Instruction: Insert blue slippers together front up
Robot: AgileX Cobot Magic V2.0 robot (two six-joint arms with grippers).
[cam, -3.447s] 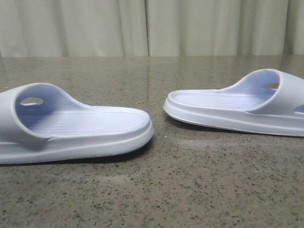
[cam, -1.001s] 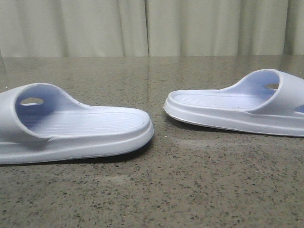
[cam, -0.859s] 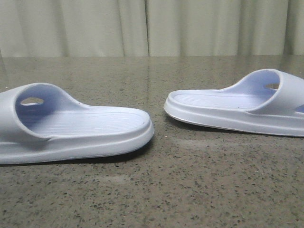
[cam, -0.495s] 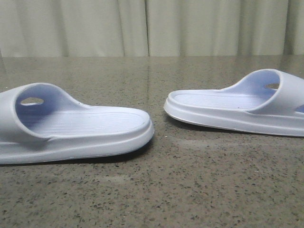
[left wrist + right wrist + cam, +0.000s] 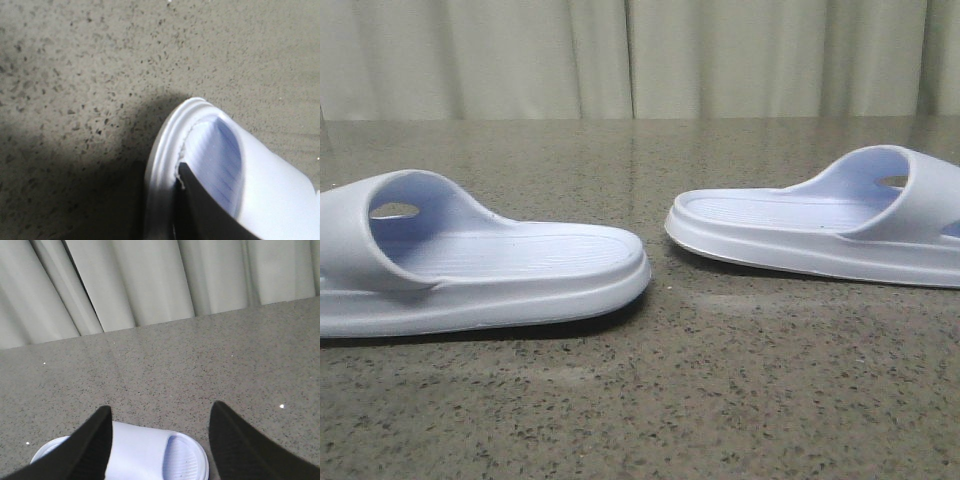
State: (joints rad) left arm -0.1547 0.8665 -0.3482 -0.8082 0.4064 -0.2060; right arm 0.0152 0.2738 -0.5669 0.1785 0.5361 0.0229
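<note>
Two pale blue slippers lie on the speckled table, heels toward each other. The left slipper (image 5: 500, 265) sits near the front, and the right slipper (image 5: 800, 235) lies a little farther back. No gripper shows in the front view. In the left wrist view my left gripper (image 5: 167, 182) is shut on the left slipper's (image 5: 270, 190) toe-end rim. One dark finger (image 5: 205, 200) rests on the ribbed footbed. In the right wrist view my right gripper (image 5: 161, 408) hangs open above the right slipper (image 5: 150, 455), with its fingers well apart and holding nothing.
The grey speckled table (image 5: 720, 400) runs back to a pale pleated curtain (image 5: 640, 60). A gap of bare table lies between the two heels. Nothing else stands on it.
The left slipper has shifted slightly to the right and turned a little, its strap now nearer the middle. The right slipper has not moved.
</note>
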